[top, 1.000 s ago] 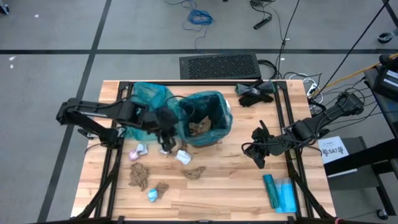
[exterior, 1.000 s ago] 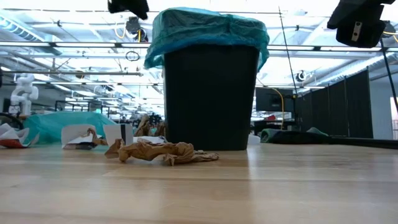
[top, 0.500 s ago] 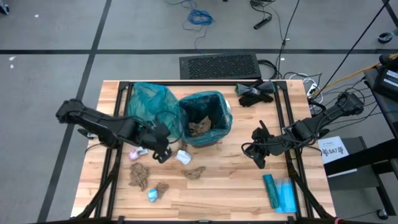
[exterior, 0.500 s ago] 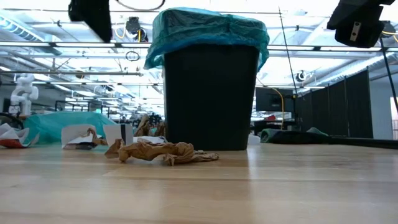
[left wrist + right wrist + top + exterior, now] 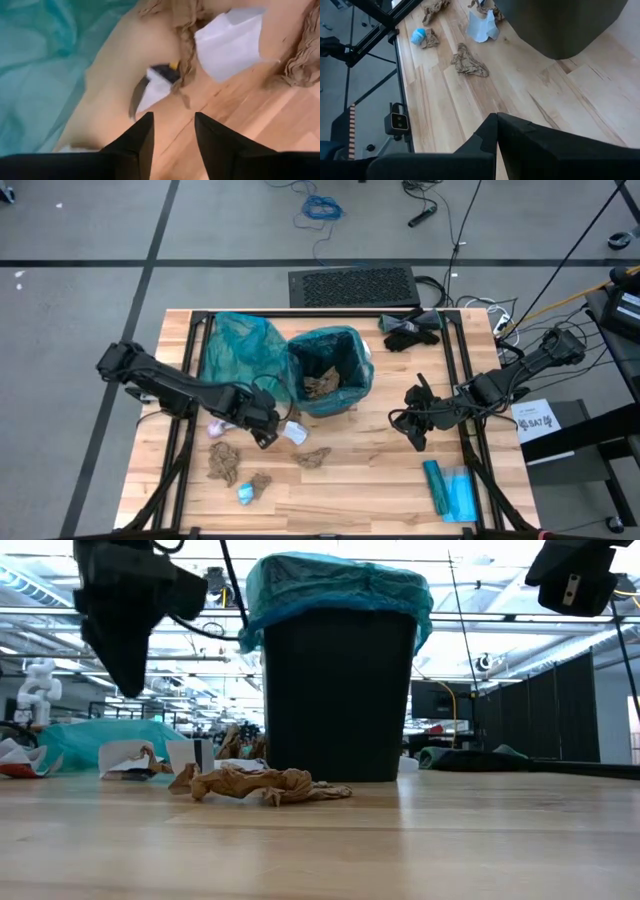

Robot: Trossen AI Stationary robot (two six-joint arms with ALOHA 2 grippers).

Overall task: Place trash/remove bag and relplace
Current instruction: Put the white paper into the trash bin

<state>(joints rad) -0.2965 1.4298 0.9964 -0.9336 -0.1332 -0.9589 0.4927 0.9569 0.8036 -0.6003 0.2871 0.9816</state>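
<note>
With its fingers parted and nothing between them, the left gripper [image 5: 265,430] hangs low over the tabletop [image 5: 370,480] just in front of the bin [image 5: 330,370], nose pointing down at the litter. Looks like the pick-up-trash stage: some brown wads already sit inside the teal-lined bin, plenty more are still out.

Closest to it is a white paper piece [image 5: 230,42] w/ a brown crumple [image 5: 187,30] draped across it, a bit ahead of the fingertips, not touching; in the high view another white piece [image 5: 295,432] lies just beside the gripper, toward the bin. Next move, I'd guess: ease fwd & down so the jaws straddle one wad, then close. Risk is catching two at once, since they overlap.

Further out: a brown wad [image 5: 313,457] in front of the bin, two more brown ones [image 5: 224,462] near the front-left edge, a pale-blue ball [image 5: 245,494] by them. A spare teal bag [image 5: 235,350] is heaped left of the bin.

Right gripper [image 5: 415,425] waits closed, mid-right of the tabletop, well apart from the trash
</note>
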